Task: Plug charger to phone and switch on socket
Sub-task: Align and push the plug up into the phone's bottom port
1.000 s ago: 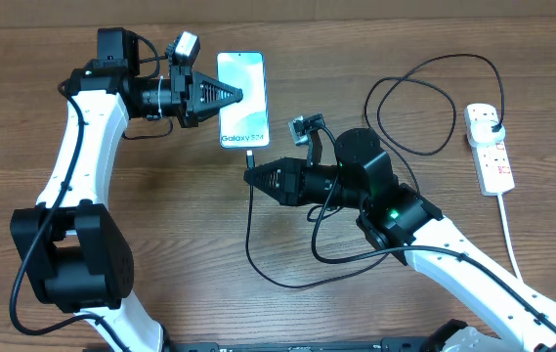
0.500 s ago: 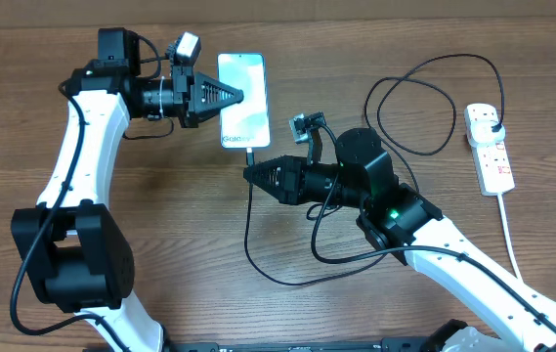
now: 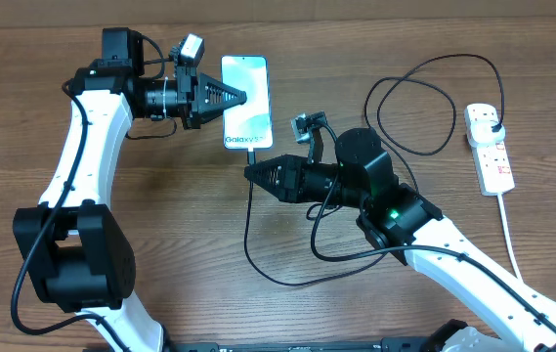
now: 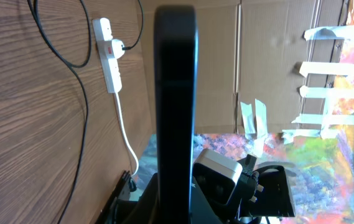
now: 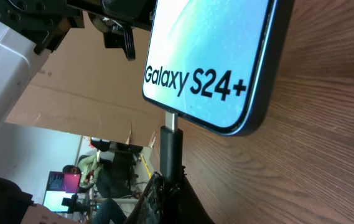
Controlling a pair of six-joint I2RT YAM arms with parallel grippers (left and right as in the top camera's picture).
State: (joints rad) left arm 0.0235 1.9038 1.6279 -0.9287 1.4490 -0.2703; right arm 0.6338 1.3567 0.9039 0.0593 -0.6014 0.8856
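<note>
The phone (image 3: 247,98), its light blue screen reading "Galaxy S24", is held up above the upper middle of the table. My left gripper (image 3: 237,96) is shut on its left edge. In the left wrist view the phone (image 4: 175,93) shows edge-on as a black bar between the jaws (image 4: 175,208). My right gripper (image 3: 251,172) is shut on the charger's connector (image 3: 251,155) just below the phone. In the right wrist view the connector (image 5: 171,142) has its metal tip at the port in the bottom edge of the phone (image 5: 208,56), above the jaws (image 5: 167,193). The black cable (image 3: 248,235) loops to the white socket (image 3: 490,147), where its plug sits.
The cable makes a large loop (image 3: 409,98) at the back right between my right arm and the socket. The socket's white cord (image 3: 509,235) runs toward the table's front right. The socket (image 4: 108,56) and cable also show in the left wrist view.
My left gripper and the phone have shifted slightly to the right, toward the connector. My right gripper has stayed put.
</note>
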